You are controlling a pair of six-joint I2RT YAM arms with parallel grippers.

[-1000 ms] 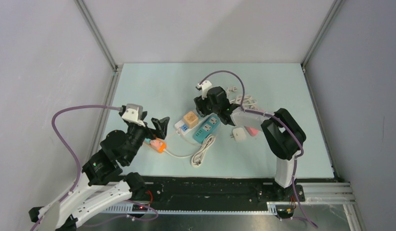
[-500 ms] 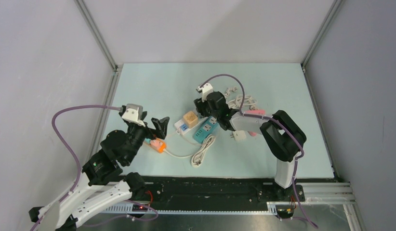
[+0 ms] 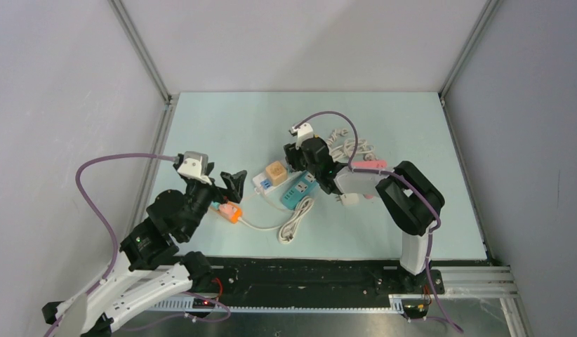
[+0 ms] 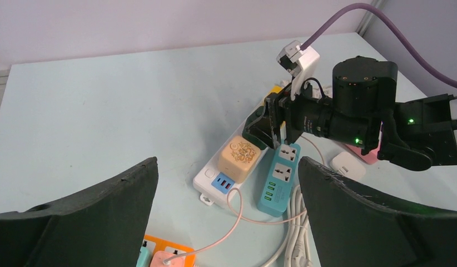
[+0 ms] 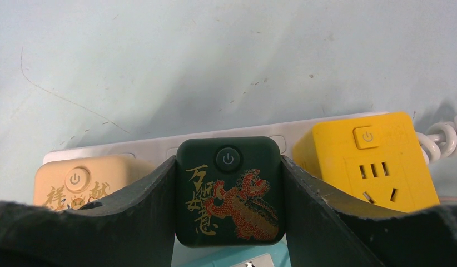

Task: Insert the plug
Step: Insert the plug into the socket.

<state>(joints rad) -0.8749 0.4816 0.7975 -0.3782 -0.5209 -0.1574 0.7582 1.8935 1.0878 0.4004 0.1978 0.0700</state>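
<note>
The plug (image 5: 228, 192) is a dark green cube with a gold and red dragon and a power button. My right gripper (image 5: 228, 167) is shut on it, one finger on each side. It hangs over the white power strip (image 5: 159, 149), in the gap between a tan cube (image 5: 76, 181) and a yellow cube (image 5: 365, 161). I cannot tell whether it is seated in the strip. From above, the right gripper (image 3: 304, 156) is over the strip's middle. My left gripper (image 3: 233, 181) stands wide open and empty, short of the strip (image 4: 215, 186) on its left.
A teal power strip (image 3: 300, 188) lies beside the white one, with a coiled white cable (image 3: 294, 221) in front of it. An orange socket block (image 3: 229, 210) with a pink cable lies under the left gripper. A white adapter (image 3: 349, 199) and a pink item (image 3: 370, 165) lie under the right forearm.
The right wrist has shifted slightly with the plug in its grip, and its forearm has swung down over the white adapter. The left arm has not moved.
</note>
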